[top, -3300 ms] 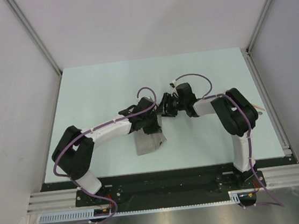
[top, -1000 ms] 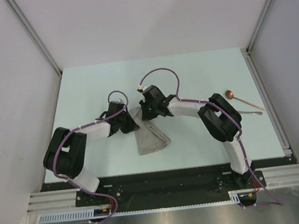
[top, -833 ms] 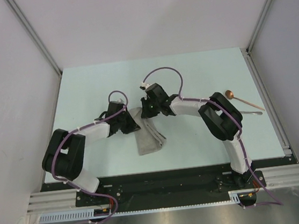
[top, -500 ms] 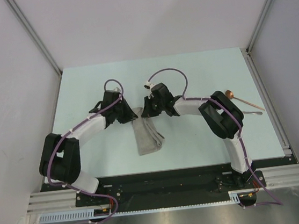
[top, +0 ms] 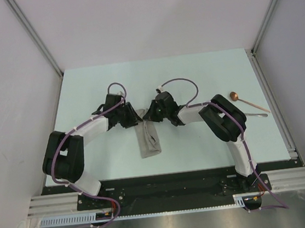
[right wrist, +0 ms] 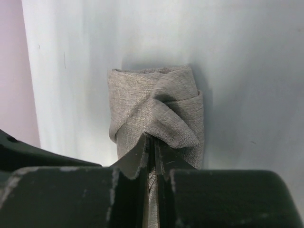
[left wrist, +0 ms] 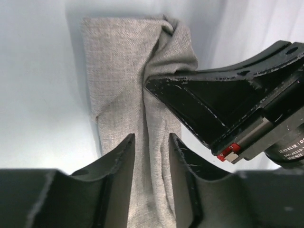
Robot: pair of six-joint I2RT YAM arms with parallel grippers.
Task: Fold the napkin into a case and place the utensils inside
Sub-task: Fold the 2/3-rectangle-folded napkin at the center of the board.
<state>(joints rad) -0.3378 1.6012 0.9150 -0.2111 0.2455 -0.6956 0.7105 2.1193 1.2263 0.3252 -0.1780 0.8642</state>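
Right pincer pinched shut on napkin fold; left pincer part-open astride napkin; spoon well apart rightward.

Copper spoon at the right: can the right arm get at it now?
Probably, but not yet: the right pincer is shut on the napkin. Once released, the way looks free; the copper spoon lies uncovered on the table beside that arm.

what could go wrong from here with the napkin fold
1. The right hand is shut on a flap of the napkin; pulling away without letting go could drag the fold open.
2. The left hand stands open over the napkin, very close to the right hand; the two might collide.
3. The fold looks bunched at its far end, so the spoon may not slide in cleanly.
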